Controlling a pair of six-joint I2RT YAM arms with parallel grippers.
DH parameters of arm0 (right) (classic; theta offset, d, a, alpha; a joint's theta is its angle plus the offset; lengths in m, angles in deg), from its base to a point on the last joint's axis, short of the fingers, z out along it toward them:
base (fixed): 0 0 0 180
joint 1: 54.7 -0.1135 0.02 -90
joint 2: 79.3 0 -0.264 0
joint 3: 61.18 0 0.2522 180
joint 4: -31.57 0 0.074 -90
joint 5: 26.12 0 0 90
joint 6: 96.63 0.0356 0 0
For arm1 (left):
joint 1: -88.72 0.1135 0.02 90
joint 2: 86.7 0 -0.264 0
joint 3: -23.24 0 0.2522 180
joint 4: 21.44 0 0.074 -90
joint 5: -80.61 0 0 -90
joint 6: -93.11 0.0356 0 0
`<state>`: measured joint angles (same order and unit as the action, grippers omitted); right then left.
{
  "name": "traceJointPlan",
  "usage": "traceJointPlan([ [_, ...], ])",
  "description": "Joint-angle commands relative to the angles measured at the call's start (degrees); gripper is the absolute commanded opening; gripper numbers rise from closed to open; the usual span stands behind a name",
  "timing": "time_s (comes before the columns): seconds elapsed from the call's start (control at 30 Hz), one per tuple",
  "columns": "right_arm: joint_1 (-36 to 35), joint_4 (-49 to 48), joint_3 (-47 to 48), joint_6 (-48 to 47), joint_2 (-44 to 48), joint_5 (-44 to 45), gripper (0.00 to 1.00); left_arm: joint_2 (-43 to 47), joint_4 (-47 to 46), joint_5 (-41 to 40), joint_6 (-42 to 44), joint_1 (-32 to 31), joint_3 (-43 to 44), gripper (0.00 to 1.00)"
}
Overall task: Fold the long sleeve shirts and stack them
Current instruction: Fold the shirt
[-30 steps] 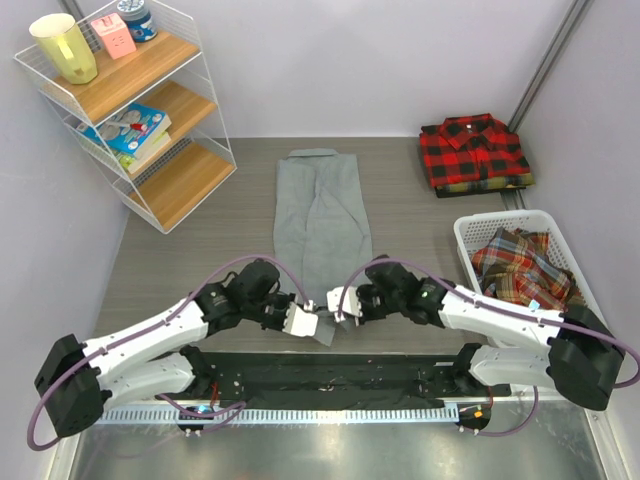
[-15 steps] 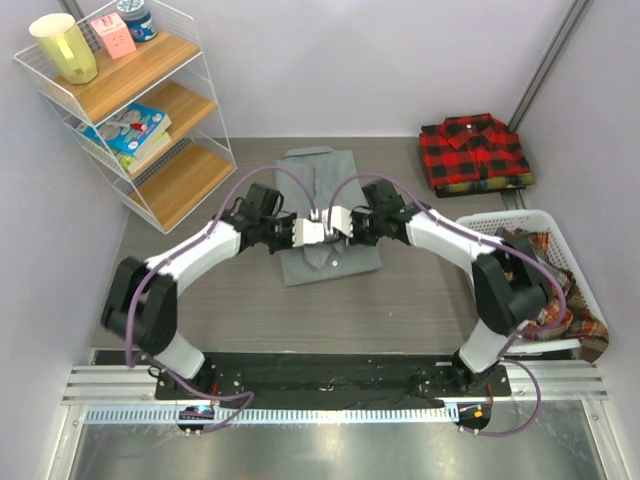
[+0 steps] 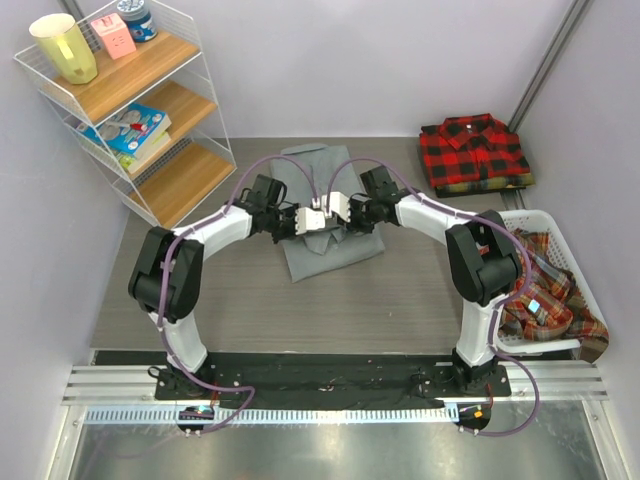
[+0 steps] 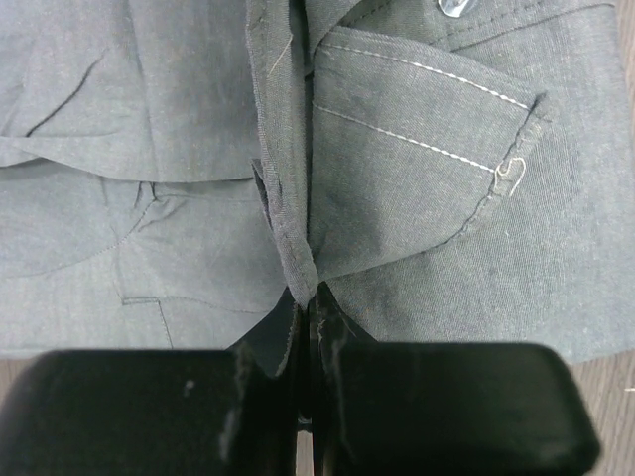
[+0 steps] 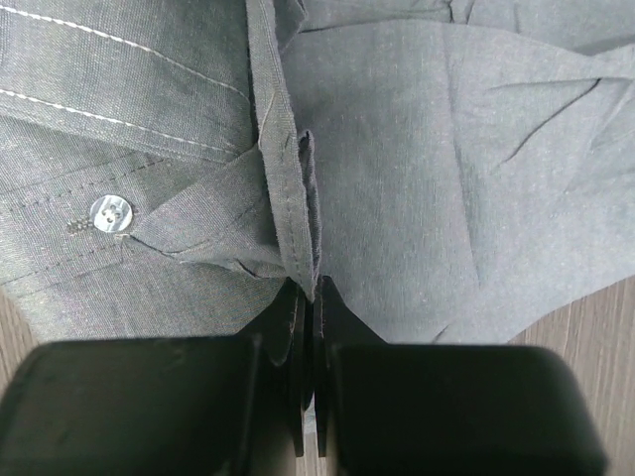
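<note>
The plain grey shirt (image 3: 330,245) lies folded on the table's middle, its hem doubled back toward the collar. My left gripper (image 3: 312,220) is shut on a grey cloth edge (image 4: 288,198), and my right gripper (image 3: 335,208) is shut on the same edge (image 5: 288,198). Both grippers sit close together over the shirt's far half. The red-and-black checked shirt (image 3: 474,150) lies folded at the back right. A plaid shirt (image 3: 535,290) lies crumpled in the white basket (image 3: 480,225).
A white wire shelf (image 3: 140,110) with a yellow cup, a pink box and books stands at the back left. The basket stands by the right wall. A grey pole (image 3: 545,60) leans in the back right corner.
Both grippers carried the grey shirt's near hem away from the bases toward the collar, folding the long strip in half. In the last half second they moved a little farther back.
</note>
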<state>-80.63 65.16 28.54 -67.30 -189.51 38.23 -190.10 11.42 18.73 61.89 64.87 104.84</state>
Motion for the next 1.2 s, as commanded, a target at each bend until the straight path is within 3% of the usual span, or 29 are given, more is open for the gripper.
traceJointPlan([
  [0.0, 1.0, -0.4, 1.6, 1.8, 1.0, 3.5, 0.01, -1.0, 0.2, -2.8, -1.1, 0.7, 4.1, 0.00],
  [0.27, 2.5, 0.4, 1.9, 1.0, 2.9, 4.1, 0.01, -2.0, 2.1, -2.6, -0.6, 1.1, 7.2, 0.00],
  [0.53, 2.5, 0.6, 7.8, 2.7, -5.5, 7.6, 0.01, -8.8, 2.0, -4.9, -3.1, 2.0, 11.1, 0.00],
  [0.7, 2.1, 7.4, 10.6, 3.1, -9.6, 8.1, 0.01, -12.9, 6.3, -5.9, -3.1, 2.1, 15.0, 0.01],
  [0.97, -1.7, 11.0, 2.3, 7.8, -5.7, 8.0, 0.01, -10.9, 16.3, -2.2, -0.5, 0.9, 13.0, 0.02],
  [1.17, -6.8, 14.3, -8.2, 17.1, 2.8, 3.1, 0.01, -2.4, 21.6, 2.2, 0.3, -1.6, 2.7, 0.01],
])
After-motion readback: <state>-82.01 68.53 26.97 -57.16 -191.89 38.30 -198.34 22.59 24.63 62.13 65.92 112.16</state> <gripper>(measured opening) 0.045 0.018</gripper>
